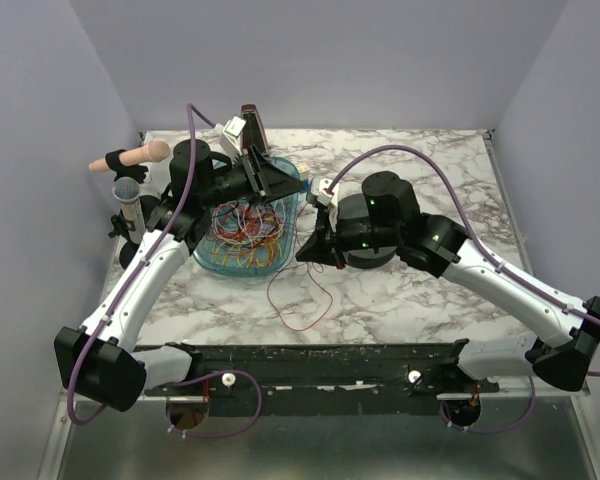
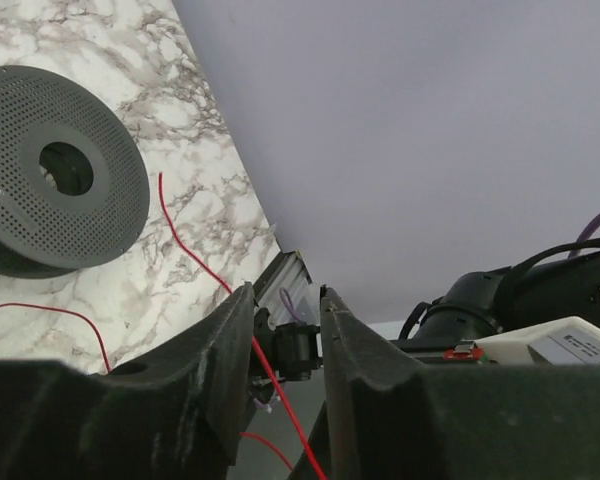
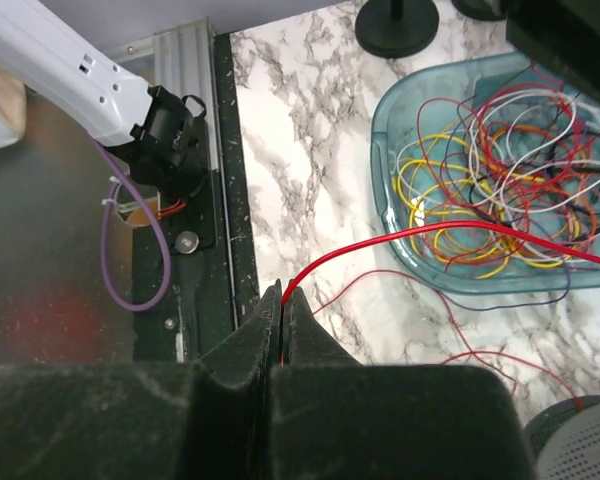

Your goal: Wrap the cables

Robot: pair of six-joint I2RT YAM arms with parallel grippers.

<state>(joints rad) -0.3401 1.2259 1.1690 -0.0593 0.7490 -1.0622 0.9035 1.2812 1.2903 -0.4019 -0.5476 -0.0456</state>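
Observation:
A tangle of red, yellow, orange and white cables [image 1: 242,228] fills the blue basket [image 1: 292,205] on the marble table. My left gripper [image 1: 270,180] hovers over the basket's far right side. In the left wrist view the left gripper [image 2: 285,300] is open, and a red cable [image 2: 195,262] runs loose through the gap. My right gripper [image 3: 282,300] is shut on a red cable [image 3: 400,240] that arcs back toward the basket [image 3: 382,170]. The black perforated spool [image 1: 365,240] lies under the right wrist, and the spool [image 2: 55,170] also shows in the left wrist view.
Thin red loops [image 1: 300,300] trail on the marble in front of the basket. A stand with a flesh-coloured handle [image 1: 130,158] and black posts is at the left edge. A black rail [image 1: 310,360] runs along the near edge.

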